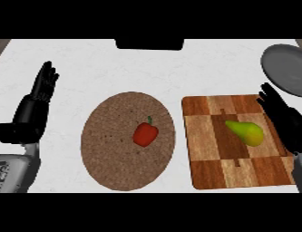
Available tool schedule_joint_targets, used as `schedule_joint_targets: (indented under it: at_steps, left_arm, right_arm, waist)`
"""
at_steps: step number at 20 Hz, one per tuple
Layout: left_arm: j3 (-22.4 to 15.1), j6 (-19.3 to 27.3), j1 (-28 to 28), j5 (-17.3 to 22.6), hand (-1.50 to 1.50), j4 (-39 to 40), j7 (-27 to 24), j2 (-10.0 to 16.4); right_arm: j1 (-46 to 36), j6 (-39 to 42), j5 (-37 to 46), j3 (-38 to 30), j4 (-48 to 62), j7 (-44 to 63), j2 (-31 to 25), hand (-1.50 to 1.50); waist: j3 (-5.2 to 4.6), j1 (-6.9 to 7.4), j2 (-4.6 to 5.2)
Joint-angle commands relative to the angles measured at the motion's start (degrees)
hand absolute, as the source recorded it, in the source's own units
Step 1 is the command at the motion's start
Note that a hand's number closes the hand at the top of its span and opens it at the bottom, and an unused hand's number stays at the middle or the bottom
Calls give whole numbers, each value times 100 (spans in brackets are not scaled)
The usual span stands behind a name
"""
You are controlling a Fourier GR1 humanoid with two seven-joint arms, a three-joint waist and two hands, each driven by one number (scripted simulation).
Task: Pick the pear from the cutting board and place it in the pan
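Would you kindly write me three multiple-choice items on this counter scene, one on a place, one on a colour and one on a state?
1. Where does the pear lie?
A. on the cutting board
B. in a bowl
C. on a plate

2. What colour is the pepper on the round mat?
A. yellow
B. red
C. purple

3. How is the right robot hand?
A. curled round the pear
B. open, beside the pear
C. shut in a fist

Answers:
1 A, as the pear rests on the checkered wood of the board.
2 B, as the pepper's body is red under a green stem.
3 B, as its fingers are straight at the board's right edge and hold nothing.
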Motion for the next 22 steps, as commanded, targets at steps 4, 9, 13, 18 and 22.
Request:
schedule_joint_targets:
  at_steps: [4,9,13,18,22]
  left_arm:
    - [-68,-77,-201,103,0,65,235,-114]
    - [-64,-116,-201,304,0,229,747,-214]
    - [-54,39,-373,267,0,209,969,-274]
    - [-89,-78,-385,290,0,156,1004,-226]
    - [-190,-57,-501,245,0,216,1072,-325]
  right_arm:
    - [-622,2712,-804,1327,45,84,269,150]
    - [-1085,4769,-1138,1277,75,-966,-400,-150]
    - [-1634,5622,-985,428,799,-1963,-1063,-150]
    - [-2388,6511,-858,102,1315,-2218,-1776,-150]
    - [-2975,6804,-551,226,1031,-2141,-2161,-150]
  waist:
    - [210,645,251]
    - [228,423,216]
    - [233,340,238]
    - [227,573,287]
    - [221,618,301]
